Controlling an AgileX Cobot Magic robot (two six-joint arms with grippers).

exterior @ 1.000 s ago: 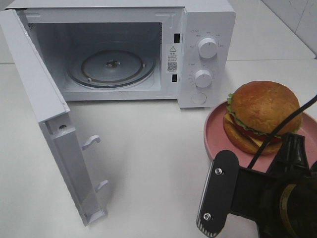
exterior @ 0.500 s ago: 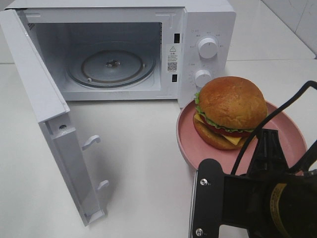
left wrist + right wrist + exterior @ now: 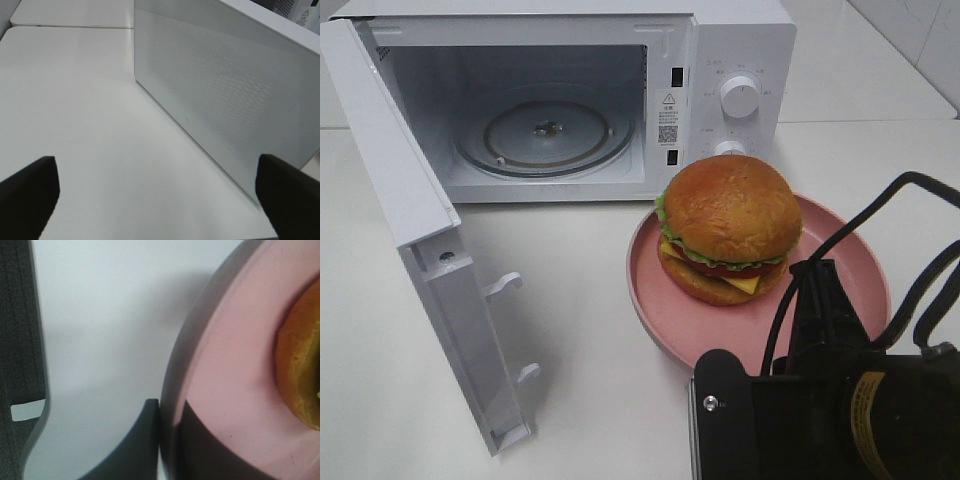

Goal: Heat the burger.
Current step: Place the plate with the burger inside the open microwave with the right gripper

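The burger (image 3: 728, 225), a golden-brown bun with lettuce, tomato and cheese, sits on a pink plate (image 3: 655, 290) in front of the microwave's control panel. My right gripper (image 3: 817, 278) is shut on the plate's near rim. The right wrist view shows the right gripper (image 3: 170, 440) pinching that rim of the plate (image 3: 235, 355), one finger on each side, with the burger's edge (image 3: 300, 365) beyond. My left gripper (image 3: 160, 200) is open and holds nothing. It is not in the exterior high view.
The white microwave (image 3: 740, 40) stands at the back with its door (image 3: 400, 190) swung wide open to the left. Its glass turntable (image 3: 545, 135) is bare. The left wrist view faces the door's outer mesh panel (image 3: 230, 90) across white tabletop.
The right gripper has carried the plate with the burger leftward, from the right edge to in front of the microwave's control panel.
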